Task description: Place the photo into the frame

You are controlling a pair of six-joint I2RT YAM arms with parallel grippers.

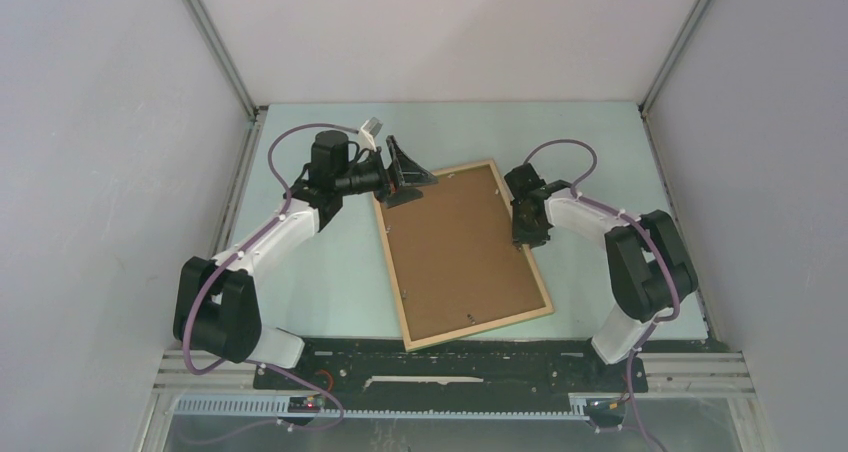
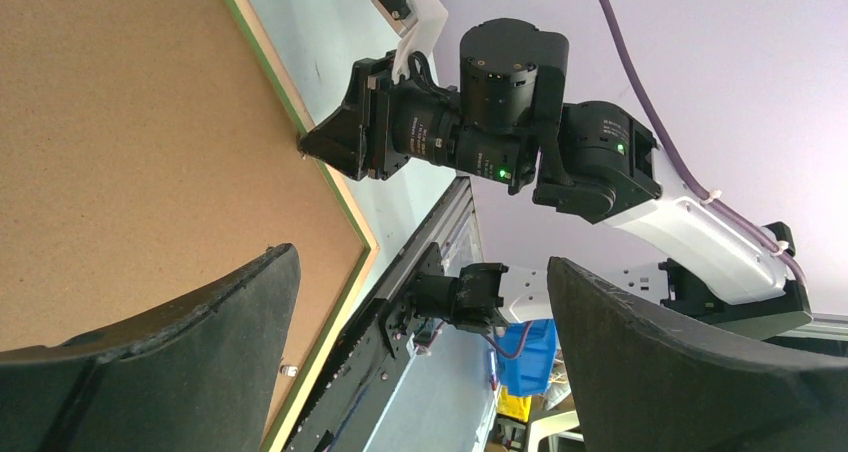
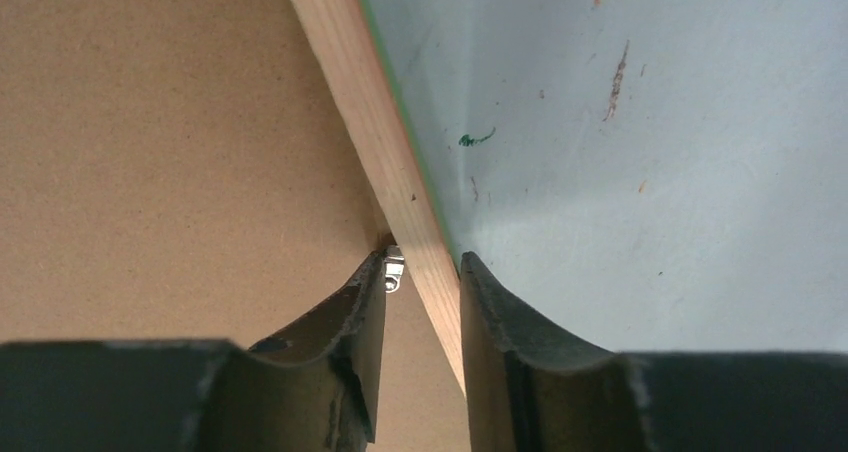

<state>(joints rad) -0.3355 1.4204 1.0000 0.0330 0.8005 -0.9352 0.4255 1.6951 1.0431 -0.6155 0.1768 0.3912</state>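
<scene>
Right gripper point(image 3: 424, 268) pinches the frame point(image 3: 340, 102) rail; left gripper point(image 1: 407, 175) is spread. Photo point(image 1: 460, 247) looks seated; next likely needs the clip point(image 3: 393, 269) beside the right gripper pressed.

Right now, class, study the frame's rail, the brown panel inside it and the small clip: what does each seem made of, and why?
Frame: light natural wood, matte and apparently unvarnished; fine grain lines show, and one edge looks painted green.
Photo's board back: probably hardboard or fibreboard; even, speckled tan with no grain.
Clip: likely metal; small, silvery and shiny.
</scene>
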